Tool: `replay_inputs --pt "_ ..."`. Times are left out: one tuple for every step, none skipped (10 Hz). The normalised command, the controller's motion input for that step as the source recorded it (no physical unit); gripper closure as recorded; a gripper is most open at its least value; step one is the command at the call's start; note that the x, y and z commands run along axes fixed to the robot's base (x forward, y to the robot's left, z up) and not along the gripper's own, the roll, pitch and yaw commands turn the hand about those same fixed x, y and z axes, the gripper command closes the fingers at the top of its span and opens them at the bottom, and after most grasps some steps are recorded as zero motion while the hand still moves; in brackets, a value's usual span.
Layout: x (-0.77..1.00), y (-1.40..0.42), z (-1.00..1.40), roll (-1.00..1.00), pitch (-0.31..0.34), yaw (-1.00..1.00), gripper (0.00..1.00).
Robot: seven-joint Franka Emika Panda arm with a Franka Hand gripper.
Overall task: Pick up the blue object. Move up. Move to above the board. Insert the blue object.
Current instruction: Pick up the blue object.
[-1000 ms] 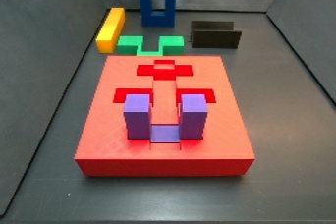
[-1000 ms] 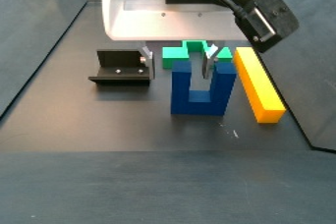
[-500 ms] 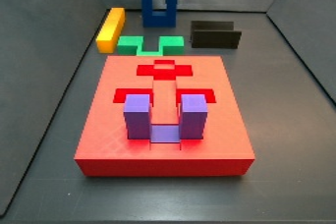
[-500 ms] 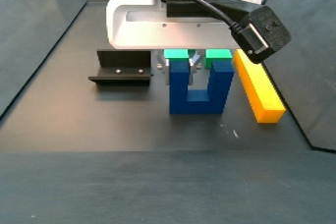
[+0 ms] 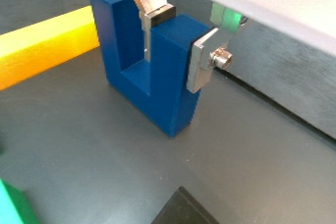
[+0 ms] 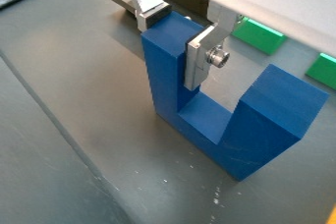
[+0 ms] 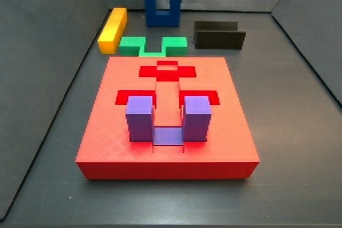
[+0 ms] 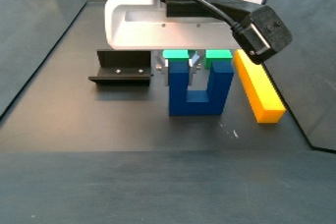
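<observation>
The blue object (image 7: pixel 162 13) is a dark blue U-shaped block standing on the dark floor at the back, prongs up; it also shows in a side view (image 8: pixel 178 92). My gripper (image 8: pixel 199 66) comes down on it from above. In both wrist views the gripper (image 5: pixel 180 37) (image 6: pixel 175 39) straddles one prong of the blue object (image 5: pixel 132 66) (image 6: pixel 262 120), one silver finger in the gap between the prongs, the other on the prong's outer face, both pressed against it. The board (image 7: pixel 120 144) is the large red slab in front.
A purple U-shaped block (image 7: pixel 167 120) sits in the board's near recess. A green notched block (image 7: pixel 152 45) and a yellow bar (image 7: pixel 112 29) lie beside the blue object. The fixture (image 7: pixel 219 35) stands at the back, also seen in a side view (image 8: pixel 122 68).
My gripper has closed on the blue object's prong since a second ago. In the last half second nothing visibly moved.
</observation>
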Motion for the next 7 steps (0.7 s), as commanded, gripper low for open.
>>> replay_inputs --pt "0.0 0.0 0.0 0.0 0.0 0.0 1.0" --pt "0.0 0.0 0.0 0.0 0.0 0.0 1.0" --pt "0.0 0.0 0.0 0.0 0.0 0.0 1.0" --pt "0.0 0.0 0.0 0.0 0.0 0.0 1.0" --pt "0.0 0.0 0.0 0.0 0.0 0.0 1.0" --pt "0.0 0.0 0.0 0.0 0.0 0.0 1.0" --pt "0.0 0.0 0.0 0.0 0.0 0.0 1.0"
